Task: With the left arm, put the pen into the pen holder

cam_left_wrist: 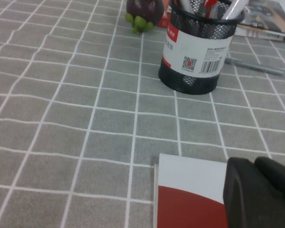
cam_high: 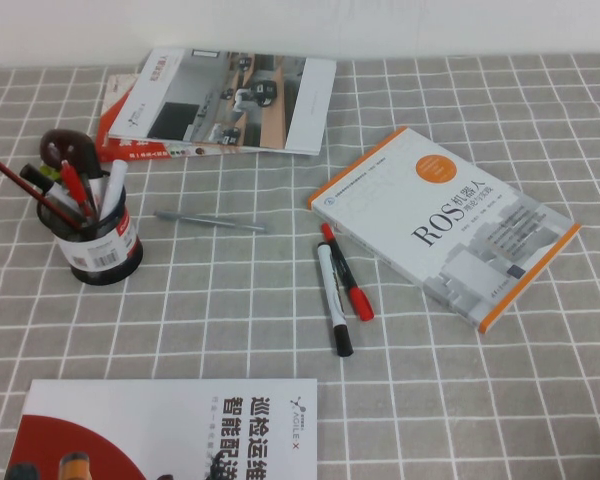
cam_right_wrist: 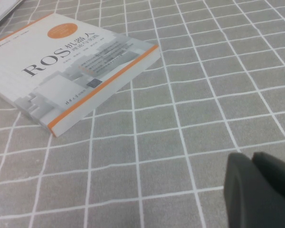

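You are at the closing step, by my reading. The pen [cam_high: 22, 186] stands in the pen holder [cam_high: 102, 252] at the left of the high view, among other pens and markers. Its long axis leans steeply. The lower end is down in the mesh cup and the upper end slants out toward the upper left, reaching the frame's left edge. Which end carries the tip I cannot tell.

Your left pincer [cam_left_wrist: 254, 164] sits at the lower right of its wrist view, fingers pressed together and holding nothing. It is low over a red and white booklet [cam_left_wrist: 192, 199], with the holder well apart from it.

The right pincer [cam_right_wrist: 251, 159] looks likewise closed and empty, over bare counter [cam_high: 460, 400] near the ROS book [cam_right_wrist: 71, 71].

Your next move probably calls only for parking the left arm clear of the holder, without nudging the leaning pen.
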Robot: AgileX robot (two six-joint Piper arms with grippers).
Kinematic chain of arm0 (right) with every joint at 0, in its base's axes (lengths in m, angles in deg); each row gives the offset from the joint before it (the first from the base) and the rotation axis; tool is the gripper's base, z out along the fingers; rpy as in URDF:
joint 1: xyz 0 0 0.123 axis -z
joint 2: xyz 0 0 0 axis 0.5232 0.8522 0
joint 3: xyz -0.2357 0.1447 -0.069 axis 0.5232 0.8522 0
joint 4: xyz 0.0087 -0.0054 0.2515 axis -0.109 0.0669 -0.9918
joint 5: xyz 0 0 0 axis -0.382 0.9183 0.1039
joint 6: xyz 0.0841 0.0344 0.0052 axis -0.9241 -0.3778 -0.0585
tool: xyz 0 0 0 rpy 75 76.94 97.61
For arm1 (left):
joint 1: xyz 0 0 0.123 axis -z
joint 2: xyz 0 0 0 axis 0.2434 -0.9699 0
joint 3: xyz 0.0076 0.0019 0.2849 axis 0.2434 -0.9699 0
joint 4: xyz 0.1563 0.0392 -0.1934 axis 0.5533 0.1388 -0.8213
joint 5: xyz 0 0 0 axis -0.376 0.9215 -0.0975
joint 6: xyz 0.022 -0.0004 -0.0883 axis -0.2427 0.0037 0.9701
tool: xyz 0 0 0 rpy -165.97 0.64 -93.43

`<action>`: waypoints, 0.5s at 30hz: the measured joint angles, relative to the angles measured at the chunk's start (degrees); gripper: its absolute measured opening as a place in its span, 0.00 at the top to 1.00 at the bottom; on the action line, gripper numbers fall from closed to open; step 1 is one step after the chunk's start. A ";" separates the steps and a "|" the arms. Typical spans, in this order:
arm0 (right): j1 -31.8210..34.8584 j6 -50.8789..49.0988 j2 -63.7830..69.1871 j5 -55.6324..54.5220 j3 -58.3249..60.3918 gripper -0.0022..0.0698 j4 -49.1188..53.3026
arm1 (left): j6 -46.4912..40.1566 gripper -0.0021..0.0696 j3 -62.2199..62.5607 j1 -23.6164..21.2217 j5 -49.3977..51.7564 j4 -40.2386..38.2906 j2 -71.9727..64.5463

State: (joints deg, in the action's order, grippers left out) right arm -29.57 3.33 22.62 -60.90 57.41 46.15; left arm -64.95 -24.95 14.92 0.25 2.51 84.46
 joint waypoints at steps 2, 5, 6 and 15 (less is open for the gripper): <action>0.00 0.00 0.00 0.00 0.00 0.99 0.00 | -0.93 0.97 0.00 0.00 0.00 0.23 0.00; 0.00 0.00 0.00 0.00 0.00 0.99 0.00 | -1.63 0.97 0.00 0.00 0.12 0.44 0.00; 0.00 0.00 0.00 0.00 0.00 0.99 0.00 | -1.63 0.97 0.00 0.00 0.12 0.44 0.00; 0.00 0.00 0.00 0.00 0.00 0.99 0.00 | -2.11 0.97 0.00 0.00 0.24 0.44 0.00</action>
State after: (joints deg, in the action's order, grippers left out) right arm -29.57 3.33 22.62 -60.90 57.41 46.15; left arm -67.06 -24.95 14.92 0.49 2.95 84.46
